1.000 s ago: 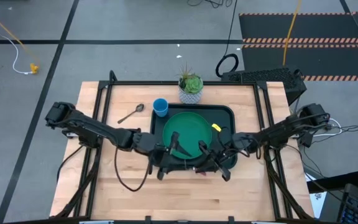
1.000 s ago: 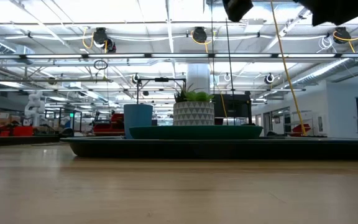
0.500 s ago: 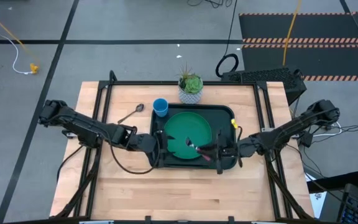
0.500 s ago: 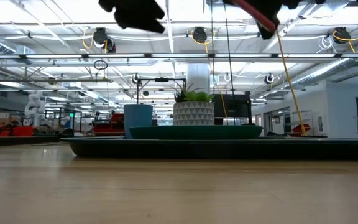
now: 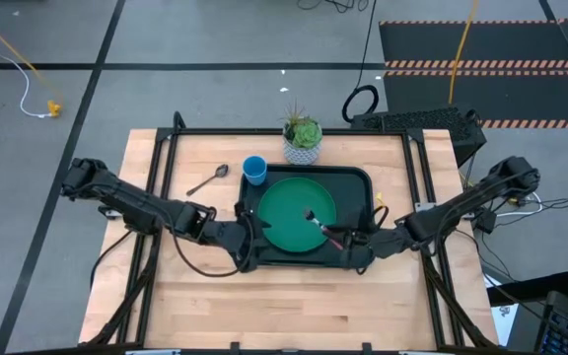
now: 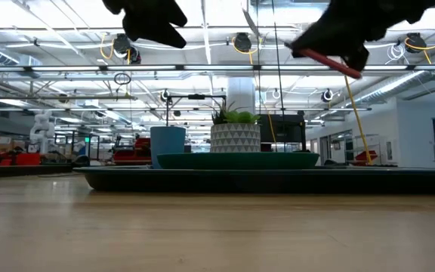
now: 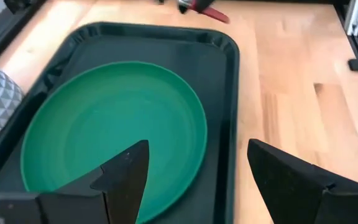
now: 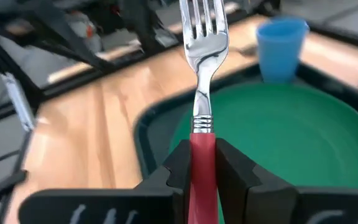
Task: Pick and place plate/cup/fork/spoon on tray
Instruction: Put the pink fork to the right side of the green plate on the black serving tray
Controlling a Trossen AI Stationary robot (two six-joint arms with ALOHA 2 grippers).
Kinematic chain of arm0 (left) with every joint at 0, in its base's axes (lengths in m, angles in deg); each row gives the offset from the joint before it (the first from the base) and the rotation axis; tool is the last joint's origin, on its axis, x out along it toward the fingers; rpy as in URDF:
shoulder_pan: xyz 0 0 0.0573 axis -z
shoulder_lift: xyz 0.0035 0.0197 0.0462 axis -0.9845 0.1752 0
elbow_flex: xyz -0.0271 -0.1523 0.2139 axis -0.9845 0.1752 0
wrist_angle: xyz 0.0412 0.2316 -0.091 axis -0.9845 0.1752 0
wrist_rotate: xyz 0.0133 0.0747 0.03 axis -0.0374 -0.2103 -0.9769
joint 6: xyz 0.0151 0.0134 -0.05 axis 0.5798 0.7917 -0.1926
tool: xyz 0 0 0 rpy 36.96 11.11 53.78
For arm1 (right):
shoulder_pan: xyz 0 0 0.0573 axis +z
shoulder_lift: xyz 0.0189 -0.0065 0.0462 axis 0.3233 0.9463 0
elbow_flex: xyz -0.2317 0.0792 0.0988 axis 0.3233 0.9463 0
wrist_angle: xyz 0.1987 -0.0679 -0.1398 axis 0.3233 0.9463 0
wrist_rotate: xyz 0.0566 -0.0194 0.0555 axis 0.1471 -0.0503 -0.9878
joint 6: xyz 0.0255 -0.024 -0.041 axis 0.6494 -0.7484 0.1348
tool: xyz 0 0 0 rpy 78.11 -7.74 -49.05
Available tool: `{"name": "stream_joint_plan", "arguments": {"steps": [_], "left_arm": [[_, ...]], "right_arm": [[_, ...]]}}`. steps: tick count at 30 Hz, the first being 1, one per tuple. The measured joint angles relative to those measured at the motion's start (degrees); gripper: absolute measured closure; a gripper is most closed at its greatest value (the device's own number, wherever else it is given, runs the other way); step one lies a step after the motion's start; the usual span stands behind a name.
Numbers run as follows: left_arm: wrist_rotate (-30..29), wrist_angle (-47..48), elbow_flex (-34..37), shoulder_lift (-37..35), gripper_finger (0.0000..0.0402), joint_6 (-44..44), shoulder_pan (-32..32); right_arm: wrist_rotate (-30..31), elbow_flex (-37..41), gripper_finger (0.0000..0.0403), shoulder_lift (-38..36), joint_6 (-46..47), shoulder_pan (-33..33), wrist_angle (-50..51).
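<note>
The dark tray [image 5: 359, 183] lies mid-table with the green plate [image 5: 289, 207] on it. The blue cup [image 5: 254, 170] stands in the tray's far left corner, and the silver spoon [image 5: 208, 179] lies on the table left of it. My right gripper [image 5: 348, 240] is over the tray's near right part, shut on the red-handled fork [image 5: 319, 224], whose head is above the plate. My left gripper [image 5: 246, 233] is open and empty at the tray's near left edge; its wrist view [image 7: 197, 180] looks across the plate [image 7: 114, 130]. My right gripper pinches the fork's red handle [image 8: 202, 152] between its two fingers. The fingers come from the table's right, about level, and the fork runs on along them. The silvery head [image 8: 202, 37] sticks out ahead. The fork is lifted clear above the plate [image 8: 291, 130], head tilted up [image 6: 327, 60].
A potted plant in a white patterned pot [image 5: 303, 140] stands just beyond the tray's far edge. Black frame rails run along the table's left and right sides. Bare wood lies in front of the tray [image 5: 294, 306].
My right gripper has carried the fork from the tray's near edge toward the far edge, over the plate, and has come down a little. My left gripper has shifted a little to the left and come down a little.
</note>
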Motion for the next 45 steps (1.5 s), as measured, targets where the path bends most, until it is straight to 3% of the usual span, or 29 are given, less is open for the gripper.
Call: {"name": "stream_joint_plan", "arguments": {"steps": [5,10,19,35,45], "left_arm": [[-0.1,1.3,0.0,0.0,0.0126,-2.0,2.1],[-0.4,1.4,0.0,0.0,0.0126,-2.6,4.2],[-0.4,1.3,0.0,0.0,0.0126,-4.1,6.2],[-0.4,1.1,0.0,0.0,0.0126,-0.5,6.2],[-0.4,-0.9,0.0,0.0,0.0126,1.0,4.6]], "right_arm": [[0.2,0.0,0.0368,-3.5,8.5,0.0,11.8],[4.5,0.0,0.0368,-6.0,18.4,0.1,23.9],[10.6,0.0,0.0368,-3.4,39.1,0.1,39.0],[10.5,0.0,0.0367,14.0,62.8,0.1,36.5],[10.3,0.0,0.0367,21.6,67.8,-1.5,28.5]]}}
